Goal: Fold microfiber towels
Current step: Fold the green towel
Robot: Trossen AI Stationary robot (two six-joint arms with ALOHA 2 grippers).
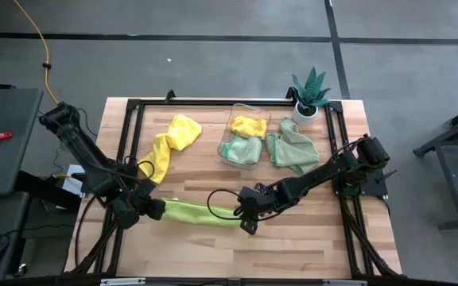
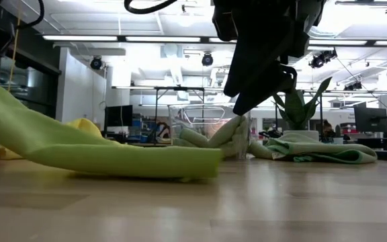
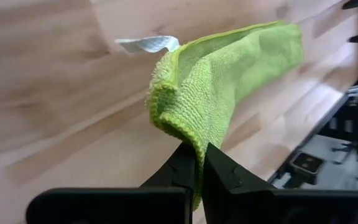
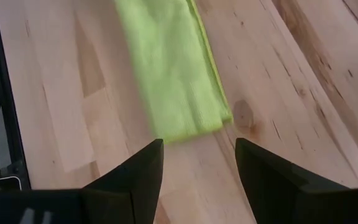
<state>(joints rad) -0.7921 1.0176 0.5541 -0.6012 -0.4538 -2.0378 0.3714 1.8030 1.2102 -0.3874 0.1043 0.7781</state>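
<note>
The left gripper [image 3: 199,163] is pinching one end of the lime green towel [image 1: 201,211] and lifting it a little off the wooden surface [image 1: 293,246]. The rest of this long folded towel is lying flat near the front. The right gripper [image 4: 197,163] is hanging just above the towel's other end, with its fingers spread apart.

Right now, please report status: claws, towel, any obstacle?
Left claw shut on lime towel end. Right claw open, just above its other end, not touching. Nothing blocks the towel.
</note>
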